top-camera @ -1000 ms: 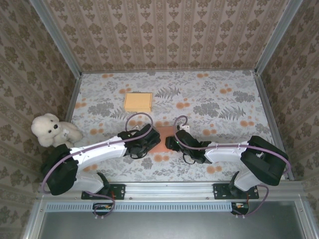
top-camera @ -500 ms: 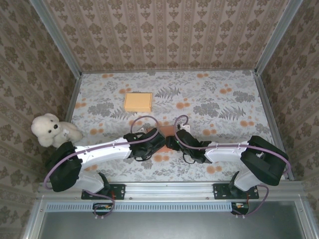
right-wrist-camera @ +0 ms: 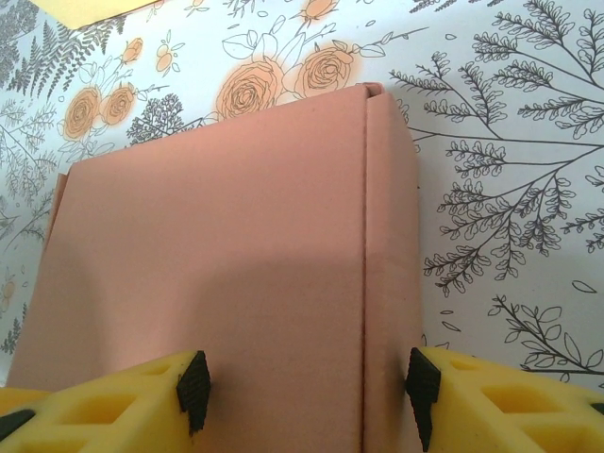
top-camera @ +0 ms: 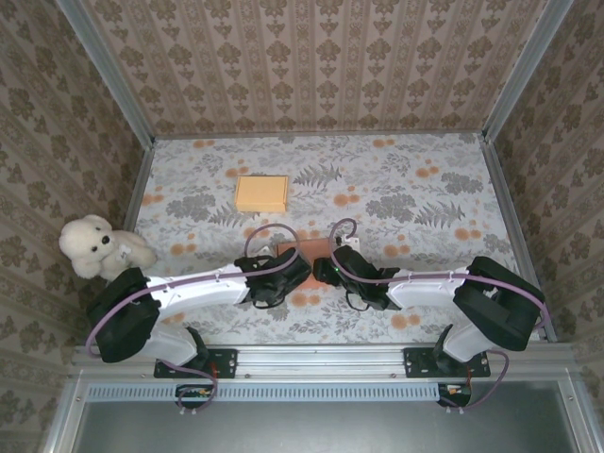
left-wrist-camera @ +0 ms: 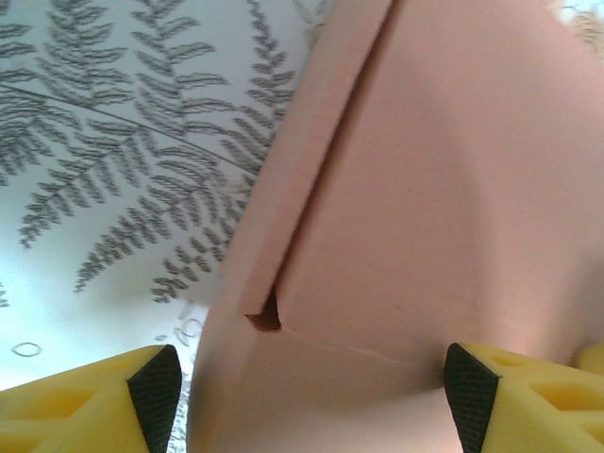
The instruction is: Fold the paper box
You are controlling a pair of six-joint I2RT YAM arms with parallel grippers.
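Note:
The pink paper box (top-camera: 289, 248) lies on the flowered cloth near the front middle, mostly covered by both grippers. My left gripper (top-camera: 298, 271) comes at it from the left. In the left wrist view its open jaws (left-wrist-camera: 311, 401) straddle a corner of the box (left-wrist-camera: 425, 189), where a side flap stands slightly ajar; the right pad touches the card and the left pad stands clear. My right gripper (top-camera: 327, 270) hovers over the box top (right-wrist-camera: 217, 255), jaws open (right-wrist-camera: 309, 394), one pad over the lid and one at its right edge.
A flat yellow box (top-camera: 261, 192) lies farther back on the left. A white teddy bear (top-camera: 94, 247) sits at the left wall. Patterned walls close in the table on three sides.
My left gripper has shifted slightly over the pink box, and its jaws have narrowed a little. The right arm has stayed put.

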